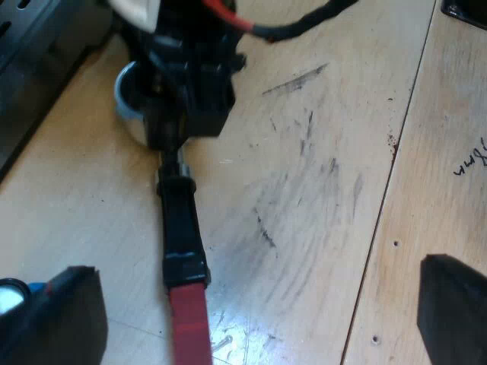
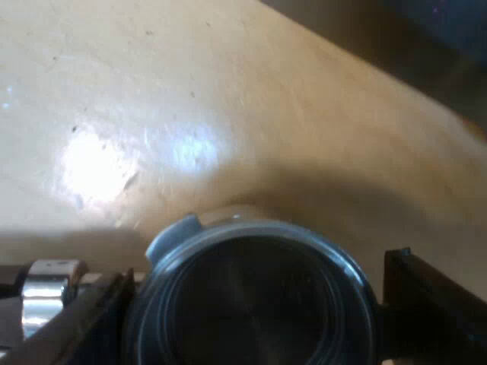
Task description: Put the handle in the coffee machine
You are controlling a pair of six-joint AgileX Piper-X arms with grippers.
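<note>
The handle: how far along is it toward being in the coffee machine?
Done: nothing locked in yet; the metal holder lies on the wooden table. In hand: the right gripper clasps its basket, the left gripper is open above the red end. Left: lifting and locking it into the machine.

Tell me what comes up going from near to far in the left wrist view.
Open left gripper → handle's red end → dark handle → right gripper at the holder's metal cup.
</note>
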